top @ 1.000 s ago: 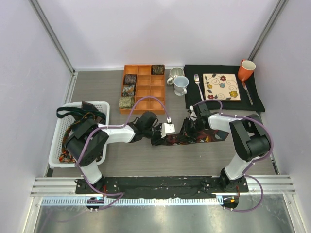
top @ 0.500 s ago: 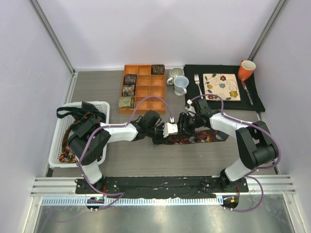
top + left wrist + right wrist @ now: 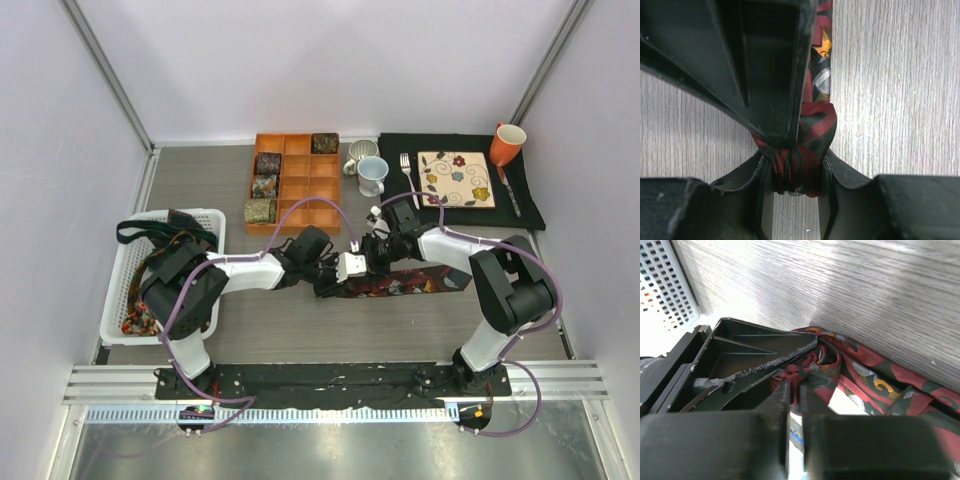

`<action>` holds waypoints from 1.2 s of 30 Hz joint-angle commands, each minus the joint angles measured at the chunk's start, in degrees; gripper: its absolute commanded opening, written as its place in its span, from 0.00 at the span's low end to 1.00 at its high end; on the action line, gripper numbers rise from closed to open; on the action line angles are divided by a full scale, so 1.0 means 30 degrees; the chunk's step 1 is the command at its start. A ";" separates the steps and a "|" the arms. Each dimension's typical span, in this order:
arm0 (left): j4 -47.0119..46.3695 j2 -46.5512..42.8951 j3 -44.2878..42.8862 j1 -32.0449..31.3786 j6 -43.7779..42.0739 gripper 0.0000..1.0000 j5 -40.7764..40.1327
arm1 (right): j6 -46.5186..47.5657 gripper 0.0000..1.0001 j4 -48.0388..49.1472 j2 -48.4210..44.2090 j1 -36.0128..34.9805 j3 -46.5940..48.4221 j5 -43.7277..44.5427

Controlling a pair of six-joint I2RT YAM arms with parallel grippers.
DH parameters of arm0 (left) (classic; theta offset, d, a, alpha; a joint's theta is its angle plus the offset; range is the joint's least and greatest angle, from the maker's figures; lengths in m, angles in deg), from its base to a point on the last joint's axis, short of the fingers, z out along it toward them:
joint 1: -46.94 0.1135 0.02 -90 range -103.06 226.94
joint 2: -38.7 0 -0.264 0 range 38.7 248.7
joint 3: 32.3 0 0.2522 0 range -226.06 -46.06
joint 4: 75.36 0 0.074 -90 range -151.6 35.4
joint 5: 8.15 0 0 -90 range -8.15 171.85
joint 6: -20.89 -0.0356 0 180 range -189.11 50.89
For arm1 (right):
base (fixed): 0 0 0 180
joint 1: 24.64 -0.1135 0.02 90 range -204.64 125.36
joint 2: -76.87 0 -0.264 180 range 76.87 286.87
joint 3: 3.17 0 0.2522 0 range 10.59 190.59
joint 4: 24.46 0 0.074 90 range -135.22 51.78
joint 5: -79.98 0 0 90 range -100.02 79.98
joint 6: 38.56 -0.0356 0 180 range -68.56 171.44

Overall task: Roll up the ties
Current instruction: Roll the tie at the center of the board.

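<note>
Top view, orange tray [image 3: 300, 190]: far, left of centre; four rolled ties [image 3: 268, 163], each in its own compartment.
Top view, white basket [image 3: 115, 300]: left; loose ties [image 3: 140, 233] inside.
Left wrist, left jaws: clamped on the rolled end of the maroon tie [image 3: 812, 125], on the surface [image 3: 890, 100].
Right wrist, right jaws: nearly together, pinching a fold of the same tie.

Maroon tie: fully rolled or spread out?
Partly rolled. The tie has a small roll at its left end, pinched in the left tool; the rest lies flat on the table.

Observed: left gripper [image 3: 338, 271] and right gripper [image 3: 368, 257] meet at one end of the maroon tie [image 3: 405, 285]; the remainder extends behind the right jaws.
</note>
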 commanded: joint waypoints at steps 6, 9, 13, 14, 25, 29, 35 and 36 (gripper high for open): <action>0.1919 0.0498 -0.0386 0.0046 0.0361 0.51 -0.1097 | 0.2295 0.01 -0.1979 0.1366 -0.0099 0.0482 0.3216; 0.1480 -0.0057 -0.0738 0.0193 0.1357 0.67 -0.0570 | 0.2471 0.01 -0.2126 0.1542 -0.0041 0.0131 0.4006; 0.0163 -0.1228 -0.0651 0.0223 0.2675 0.79 0.0191 | 0.2764 0.01 -0.2184 0.1397 0.0047 -0.0426 0.4943; -0.0245 -0.1405 -0.0564 0.0223 0.2941 0.80 0.0483 | 0.2822 0.01 -0.2213 0.1367 0.0076 -0.0485 0.5151; -0.1773 -0.2081 0.0169 0.0281 0.4847 0.83 0.0897 | 0.3145 0.01 -0.3003 -0.0126 0.0106 -0.1569 0.6938; -0.1861 -0.1847 0.0169 0.0311 0.5520 0.83 0.0837 | 0.3116 0.01 -0.3209 -0.0683 0.0106 -0.1833 0.7437; -0.3061 -0.1087 0.0141 0.0311 0.6662 0.83 0.1306 | 0.3116 0.01 -0.3006 -0.0450 0.0018 -0.1980 0.7760; -0.3091 -0.0911 0.0053 0.0340 0.6780 0.83 0.1306 | 0.3087 0.01 -0.3005 -0.0391 0.0047 -0.1951 0.7760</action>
